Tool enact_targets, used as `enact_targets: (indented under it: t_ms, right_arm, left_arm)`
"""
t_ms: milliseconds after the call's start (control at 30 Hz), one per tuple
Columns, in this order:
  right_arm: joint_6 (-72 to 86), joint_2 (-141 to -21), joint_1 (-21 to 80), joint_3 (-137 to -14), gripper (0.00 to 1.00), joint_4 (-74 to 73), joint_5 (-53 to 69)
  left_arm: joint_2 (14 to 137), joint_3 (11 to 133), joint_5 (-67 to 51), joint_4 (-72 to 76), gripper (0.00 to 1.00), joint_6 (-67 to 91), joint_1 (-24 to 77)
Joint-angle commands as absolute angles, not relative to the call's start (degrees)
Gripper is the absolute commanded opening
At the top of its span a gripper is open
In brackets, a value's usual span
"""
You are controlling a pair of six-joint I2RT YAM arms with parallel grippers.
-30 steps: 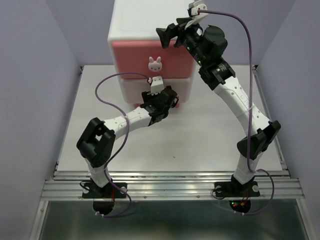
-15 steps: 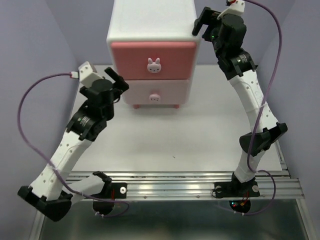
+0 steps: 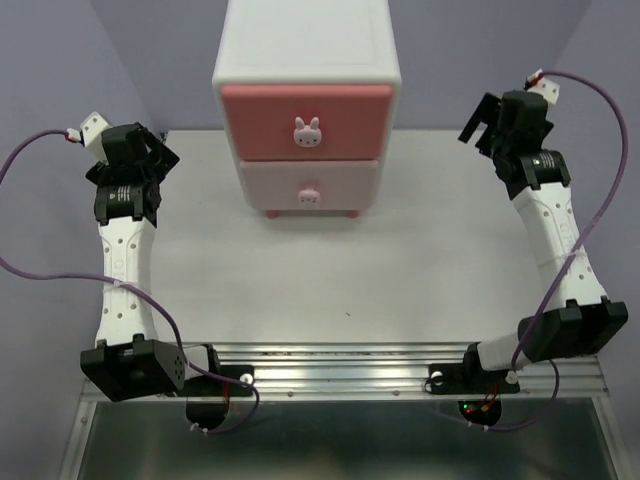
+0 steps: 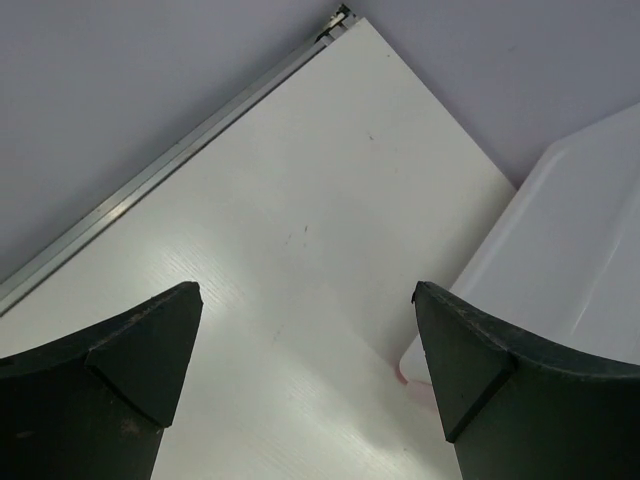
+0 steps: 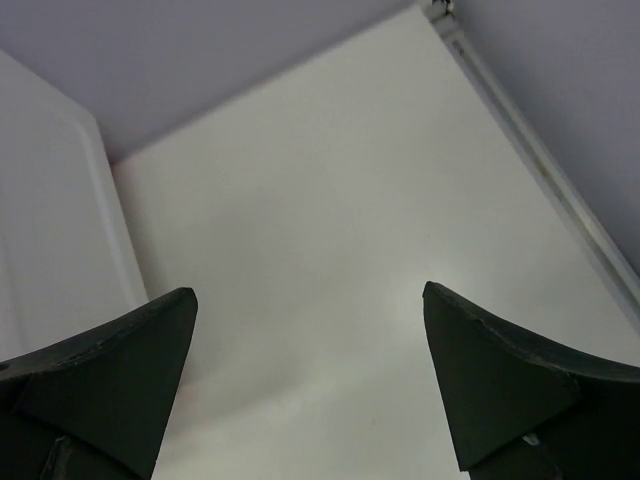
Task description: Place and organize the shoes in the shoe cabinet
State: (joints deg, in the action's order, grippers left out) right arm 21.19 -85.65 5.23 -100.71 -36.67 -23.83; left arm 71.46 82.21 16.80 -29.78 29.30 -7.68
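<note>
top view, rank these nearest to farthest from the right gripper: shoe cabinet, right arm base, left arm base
1. shoe cabinet: just to the left of the right gripper, at the far end of the view.
2. right arm base: bottom of the view, on the gripper's own side.
3. left arm base: bottom of the view, across on the left side.

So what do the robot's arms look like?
The left arm and right arm are white tubes with black joints and bases. Each carries a looping purple cable and ends in two black wedge-shaped fingers.
</note>
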Motion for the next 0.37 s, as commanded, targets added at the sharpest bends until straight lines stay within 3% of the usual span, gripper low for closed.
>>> enact_targets:
  t_ms: [0, 100, 333]
  right_arm:
    - [24.7, -76.7, 5.4, -83.4, 1.00, -32.6, -19.0]
    - [32.3, -70.9, 5.4, -75.9, 1.00, -33.1, -19.6]
    - [33.4, -64.8, 5.4, -69.6, 1.00, -32.2, -21.5]
  left_arm:
    - [68.5, 84.0, 13.8, -26.6, 0.99, 24.5, -9.0]
    - [68.4, 82.3, 12.1, -26.9, 0.99, 22.1, -9.0]
    - [65.0, 74.6, 13.4, -18.2, 0.99, 21.6, -9.0]
